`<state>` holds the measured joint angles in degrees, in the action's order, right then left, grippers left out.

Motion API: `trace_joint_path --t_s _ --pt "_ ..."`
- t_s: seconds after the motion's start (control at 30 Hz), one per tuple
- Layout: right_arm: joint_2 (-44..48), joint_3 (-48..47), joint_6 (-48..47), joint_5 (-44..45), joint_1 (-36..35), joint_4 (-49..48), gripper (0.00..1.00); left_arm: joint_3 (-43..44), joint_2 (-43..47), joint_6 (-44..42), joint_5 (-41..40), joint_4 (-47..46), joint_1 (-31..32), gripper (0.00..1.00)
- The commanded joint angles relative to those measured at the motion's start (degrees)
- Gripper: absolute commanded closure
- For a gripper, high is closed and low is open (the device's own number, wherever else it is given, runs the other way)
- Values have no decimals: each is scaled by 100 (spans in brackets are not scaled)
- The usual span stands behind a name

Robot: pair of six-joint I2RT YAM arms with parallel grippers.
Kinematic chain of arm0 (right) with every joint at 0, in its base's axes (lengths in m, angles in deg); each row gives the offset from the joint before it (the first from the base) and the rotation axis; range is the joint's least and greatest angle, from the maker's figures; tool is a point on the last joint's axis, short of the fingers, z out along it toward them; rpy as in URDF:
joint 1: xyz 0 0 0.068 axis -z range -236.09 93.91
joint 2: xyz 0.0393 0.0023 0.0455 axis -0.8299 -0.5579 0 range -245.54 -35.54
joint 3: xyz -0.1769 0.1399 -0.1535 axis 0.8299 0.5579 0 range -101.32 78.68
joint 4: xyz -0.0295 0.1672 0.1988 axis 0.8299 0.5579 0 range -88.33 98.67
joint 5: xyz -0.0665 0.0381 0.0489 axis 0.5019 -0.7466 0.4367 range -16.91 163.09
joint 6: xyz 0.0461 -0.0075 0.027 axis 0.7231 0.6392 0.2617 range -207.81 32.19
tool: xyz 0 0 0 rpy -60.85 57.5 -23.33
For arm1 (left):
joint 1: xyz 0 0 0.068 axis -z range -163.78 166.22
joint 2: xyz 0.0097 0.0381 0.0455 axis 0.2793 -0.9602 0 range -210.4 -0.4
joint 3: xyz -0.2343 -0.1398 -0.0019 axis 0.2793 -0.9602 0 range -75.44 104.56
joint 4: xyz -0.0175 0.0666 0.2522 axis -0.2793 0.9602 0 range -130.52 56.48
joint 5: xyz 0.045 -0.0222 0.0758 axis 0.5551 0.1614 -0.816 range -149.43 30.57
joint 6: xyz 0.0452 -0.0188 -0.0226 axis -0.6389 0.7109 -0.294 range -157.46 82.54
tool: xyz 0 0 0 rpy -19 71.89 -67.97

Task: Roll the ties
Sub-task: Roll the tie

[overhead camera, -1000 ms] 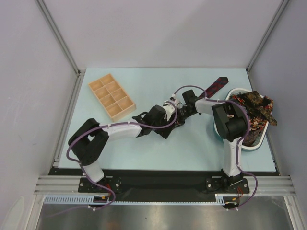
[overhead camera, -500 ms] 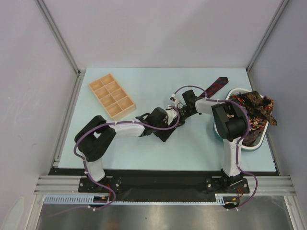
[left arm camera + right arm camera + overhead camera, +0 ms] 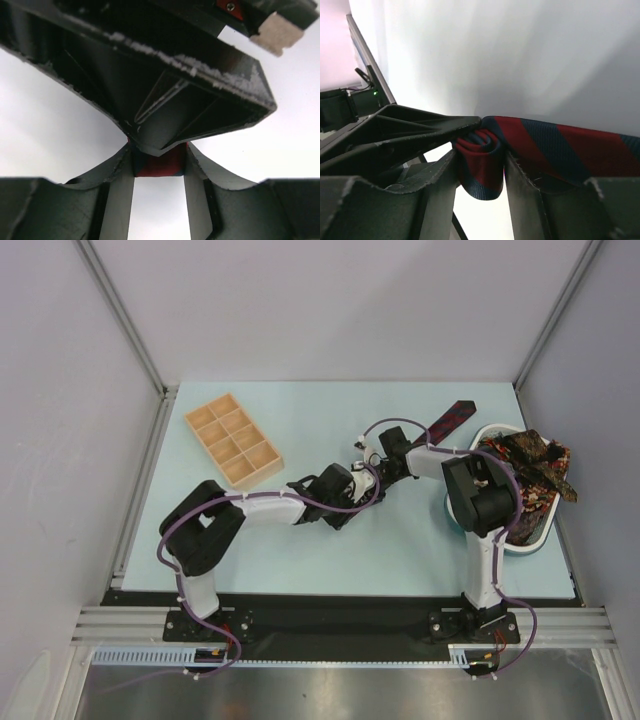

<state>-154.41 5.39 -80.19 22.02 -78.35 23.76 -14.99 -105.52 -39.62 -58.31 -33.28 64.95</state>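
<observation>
A dark navy tie with red diagonal stripes (image 3: 452, 420) lies across the table from the back right to the middle, where both grippers meet. Its near end is wound into a small roll (image 3: 480, 175). My right gripper (image 3: 480, 165) has that roll filling the gap between its fingers, touching both. From the left, my left gripper (image 3: 159, 161) is part open around the same roll, with red and navy cloth (image 3: 159, 167) wedged between its fingertips. In the top view the left gripper (image 3: 357, 486) and the right gripper (image 3: 372, 468) sit tip to tip. More ties (image 3: 530, 475) are heaped at the right.
The heap of ties lies in a white oval basket (image 3: 490, 430) at the table's right edge. A wooden compartment tray (image 3: 232, 440) stands at the back left. Metal frame posts rise at the back corners.
My left arm has stayed beside the right gripper, and its jaws have closed in on the roll. The right gripper's jaws have widened a little around the roll.
</observation>
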Motion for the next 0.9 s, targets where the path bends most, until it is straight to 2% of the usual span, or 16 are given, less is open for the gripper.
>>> trace_joint_path --t_s 0.0,0.33,0.4,0.47,0.5,0.57,0.63,0.77,0.87 --pt "188 122 20 791 46 -248 52 29 -17 -75 81 225 119 57" --pt "443 350 231 1090 169 -345 48 81 -61 -40 -95 304 119 58" --pt "505 412 293 1064 178 -442 52 64 -61 -40 -95 286 119 58" --pt "505 439 275 1029 178 -460 64 81 -79 -22 -243 304 119 58" --pt "496 430 258 977 161 -468 73 99 -87 -31 -236 304 119 58" --pt "426 378 240 950 135 -451 78 116 -105 -31 -227 295 119 57" --pt "382 343 196 958 108 -398 81 143 -88 -22 -192 278 119 54" --pt "347 325 170 932 108 -389 83 213 0 -13 -209 216 119 37" --pt "321 316 170 871 99 -407 84 467 0 -22 -288 321 119 29"
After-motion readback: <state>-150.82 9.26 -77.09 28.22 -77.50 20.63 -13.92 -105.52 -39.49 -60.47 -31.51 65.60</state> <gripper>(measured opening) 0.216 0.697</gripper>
